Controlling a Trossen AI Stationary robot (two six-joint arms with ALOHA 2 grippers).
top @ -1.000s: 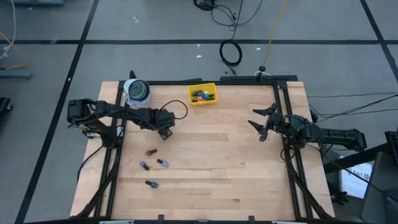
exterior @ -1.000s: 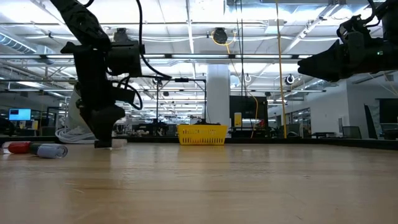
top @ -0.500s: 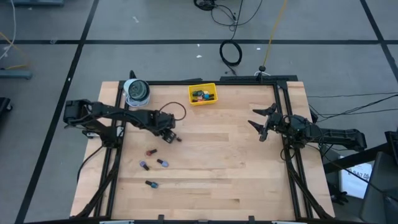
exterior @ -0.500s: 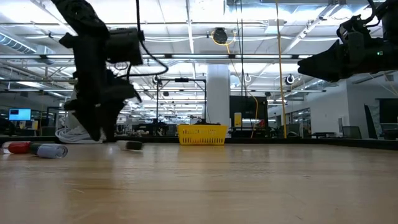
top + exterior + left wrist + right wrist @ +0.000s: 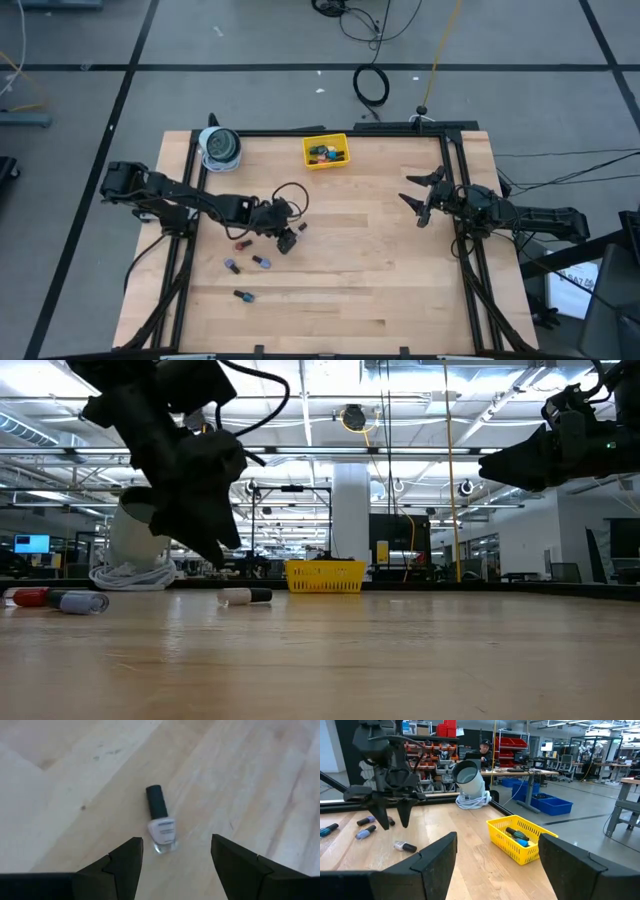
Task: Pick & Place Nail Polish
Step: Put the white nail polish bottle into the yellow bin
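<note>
The nail polish bottle (image 5: 160,821) lies flat, pale pink body, dark cap. Above it, the left gripper (image 5: 175,865) is spread and empty.

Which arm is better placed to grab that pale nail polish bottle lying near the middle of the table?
Left. Its open gripper hangs just above the pale bottle, which lies between its fingers in the wrist view. The right gripper waits open, far across the table.

One nail polish bottle (image 5: 161,822) lies on its side on the table (image 5: 380,270), just ahead of the left gripper (image 5: 286,240). Four more bottles (image 5: 243,266) sit near that arm, the tray (image 5: 325,151) and white container (image 5: 220,147) are at the far edge, and the right gripper (image 5: 420,205) is well off right.
</note>
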